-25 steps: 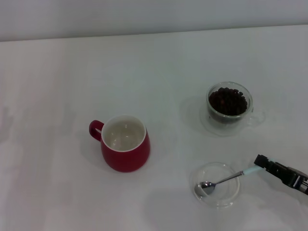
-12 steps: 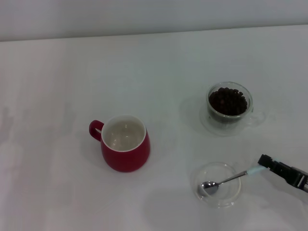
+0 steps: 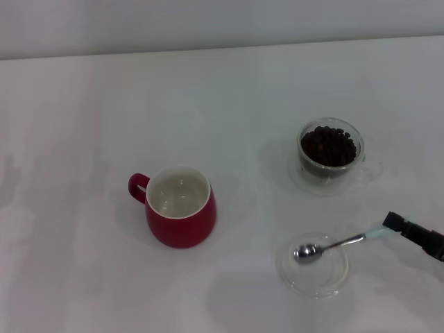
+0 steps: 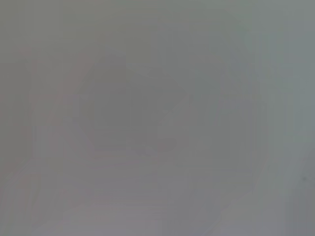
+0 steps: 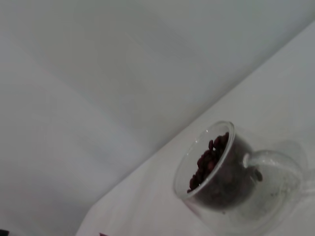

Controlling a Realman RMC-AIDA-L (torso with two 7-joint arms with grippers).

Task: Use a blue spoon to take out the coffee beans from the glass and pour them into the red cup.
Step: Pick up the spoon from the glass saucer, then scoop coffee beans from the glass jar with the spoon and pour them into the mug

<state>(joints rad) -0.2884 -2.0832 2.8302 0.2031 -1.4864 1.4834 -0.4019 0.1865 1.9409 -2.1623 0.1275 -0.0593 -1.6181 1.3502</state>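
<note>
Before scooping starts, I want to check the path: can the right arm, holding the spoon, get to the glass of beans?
Probably yes. The right gripper holds the blue spoon over the glass dish; the glass stands just beyond, open-topped, bare table between.

We see the blue spoon (image 3: pixel 331 246) with its shiny metal bowl over the near-right part of the table, neck running right to a pale blue handle end. Whether the bowl touches anything below, we can't tell. The glass (image 3: pixel 331 154) stands upright at far right, clear double wall, small handle pointing right, well apart from the spoon. The coffee beans (image 3: pixel 330 145) fill it near the rim, dark brown, piled; in the right wrist view we also see the glass (image 5: pixel 224 177) and the beans (image 5: pixel 209 160). The red cup (image 3: pixel 180 205) sits upright left of centre, white inside, loop handle pointing left, well apart from the glass.
</note>
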